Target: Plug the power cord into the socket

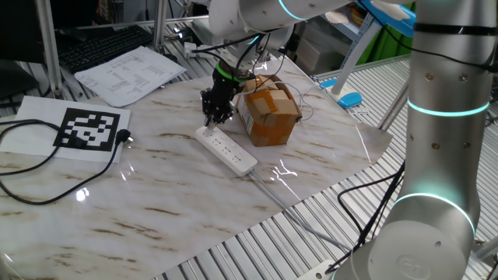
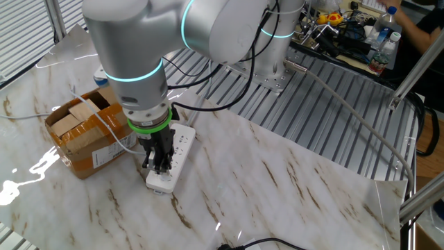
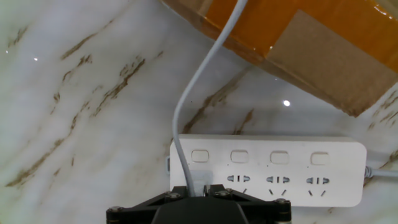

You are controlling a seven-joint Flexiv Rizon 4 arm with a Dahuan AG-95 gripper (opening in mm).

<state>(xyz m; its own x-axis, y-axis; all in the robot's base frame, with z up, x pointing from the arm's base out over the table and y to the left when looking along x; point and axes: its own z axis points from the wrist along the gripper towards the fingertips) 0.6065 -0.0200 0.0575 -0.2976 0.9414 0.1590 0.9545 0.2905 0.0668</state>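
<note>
A: Where is the power strip (image 1: 226,149) sitting?

B: It is lying flat on the marble desk (image 1: 156,202), centre of the frame, just beside the cardboard box (image 1: 268,114).

A: And the end effector (image 2: 158,165)?

B: It is pointing down over the strip's end outlet, clenching a white cord (image 3: 193,118) at its plug end.

- Arm (image 2: 139,42) silver-grey, glowing teal rings at joints, reaches over the counter (image 2: 277,187), wrist bent straight down.
- Green band just above the black end effector (image 2: 158,165).
- End effector (image 1: 215,117) vertical, tips low, near the counter surface.
- Fingers (image 2: 154,161) drawn close together, narrow gap.
- Hand view: the end effector's black fingers show at bottom edge, closed on the white cord.
</note>
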